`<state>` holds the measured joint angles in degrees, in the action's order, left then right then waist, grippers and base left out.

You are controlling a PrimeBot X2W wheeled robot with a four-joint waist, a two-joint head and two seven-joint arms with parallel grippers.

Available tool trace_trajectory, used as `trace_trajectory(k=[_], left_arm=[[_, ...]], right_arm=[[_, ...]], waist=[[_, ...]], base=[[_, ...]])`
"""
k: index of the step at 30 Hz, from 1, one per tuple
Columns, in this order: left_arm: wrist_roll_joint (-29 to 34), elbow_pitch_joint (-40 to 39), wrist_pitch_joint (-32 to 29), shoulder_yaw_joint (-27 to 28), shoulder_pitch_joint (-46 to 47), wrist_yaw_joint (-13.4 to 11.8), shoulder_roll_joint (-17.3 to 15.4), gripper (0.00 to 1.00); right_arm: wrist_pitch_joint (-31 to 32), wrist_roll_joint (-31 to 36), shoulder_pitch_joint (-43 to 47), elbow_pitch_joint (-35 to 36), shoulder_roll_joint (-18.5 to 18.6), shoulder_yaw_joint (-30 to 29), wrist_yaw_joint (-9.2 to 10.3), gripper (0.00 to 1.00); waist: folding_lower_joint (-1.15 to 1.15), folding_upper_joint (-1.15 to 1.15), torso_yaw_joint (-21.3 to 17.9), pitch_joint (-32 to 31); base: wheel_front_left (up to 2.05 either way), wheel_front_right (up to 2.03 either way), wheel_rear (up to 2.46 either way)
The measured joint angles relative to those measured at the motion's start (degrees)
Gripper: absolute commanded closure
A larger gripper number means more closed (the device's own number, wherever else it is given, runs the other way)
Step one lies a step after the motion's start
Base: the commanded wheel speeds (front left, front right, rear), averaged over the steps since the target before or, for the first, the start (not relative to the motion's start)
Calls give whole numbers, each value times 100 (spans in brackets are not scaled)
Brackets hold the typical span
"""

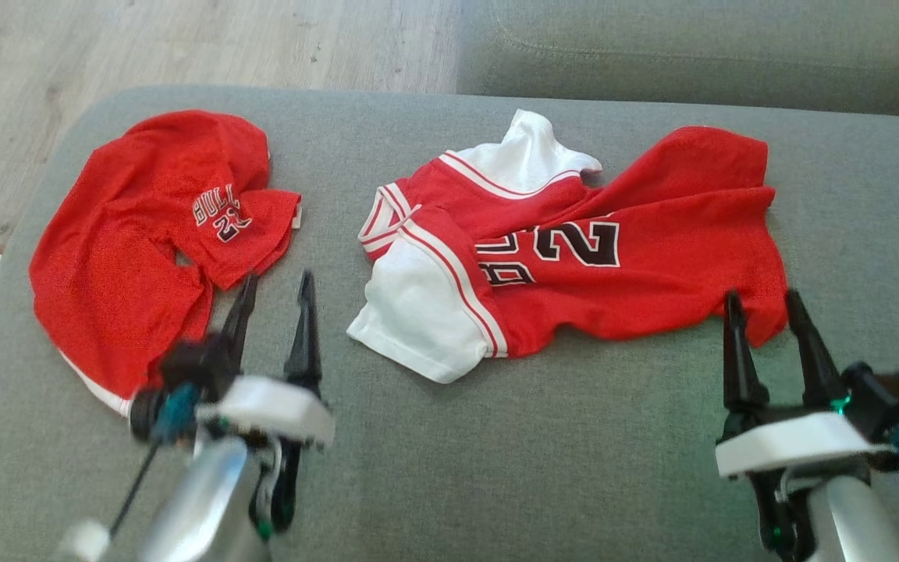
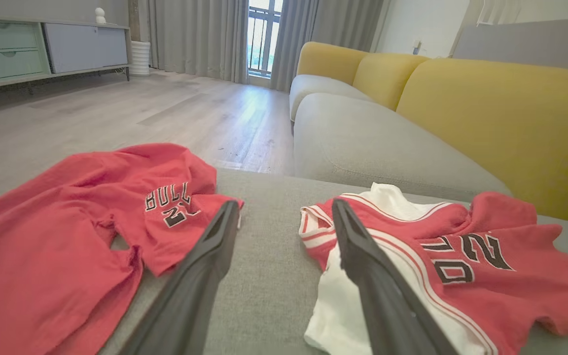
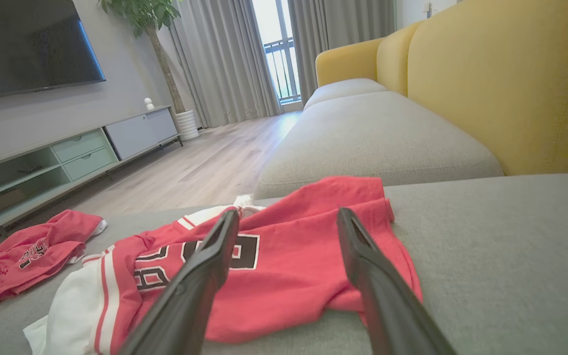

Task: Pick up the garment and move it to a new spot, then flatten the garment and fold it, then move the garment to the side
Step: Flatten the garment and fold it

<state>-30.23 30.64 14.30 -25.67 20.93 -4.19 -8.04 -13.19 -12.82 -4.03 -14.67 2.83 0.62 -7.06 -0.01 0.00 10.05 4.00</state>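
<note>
- Nearest the lens, my left fingers (image 1: 305,328) stand spread with nothing between them. They are over bare grey cushion just left of the jersey (image 1: 590,297), close to its white sleeve.
- My right fingers (image 1: 737,351) are spread and empty too, with their tips at the jersey's near right hem corner. I cannot tell whether they touch the cloth or hover just above it.
- That jersey lies crumpled in the middle of the sofa seat (image 1: 496,468), number side up. One white sleeve is turned toward me, the other is bunched at the far side, and the red body is creased over itself.
- I judge my fingers are set at opposite ends of the jersey because flattening it calls for a pull from two sides, shoulder end and hem end.
- Red shorts (image 1: 122,257) lie left of the jersey, apart from it, with a strip of grey between them. My left fingers stand in that strip, so a careless reach could snag the wrong cloth.
- Toward me from the jersey the cushion is broad and bare, and to its right there is free seat as well.
- Beyond the jersey the seat's far edge comes soon, followed by a second cushion (image 1: 691,55).
- Far left of the jersey, past the shorts, the seat rounds off to wooden floor (image 1: 184,39).
- Spreading toward me looks safest.
</note>
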Motion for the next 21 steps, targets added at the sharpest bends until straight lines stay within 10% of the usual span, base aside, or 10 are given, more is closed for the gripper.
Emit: trace_trajectory(k=[21], left_arm=[[189, -344, -404, -16, -524, 123, 3, 0]], right_arm=[[20, 30, -6, 226, -8, 75, 0, 0]], waist=[[1, 0, -434, 400]], base=[[0, 0, 0]])
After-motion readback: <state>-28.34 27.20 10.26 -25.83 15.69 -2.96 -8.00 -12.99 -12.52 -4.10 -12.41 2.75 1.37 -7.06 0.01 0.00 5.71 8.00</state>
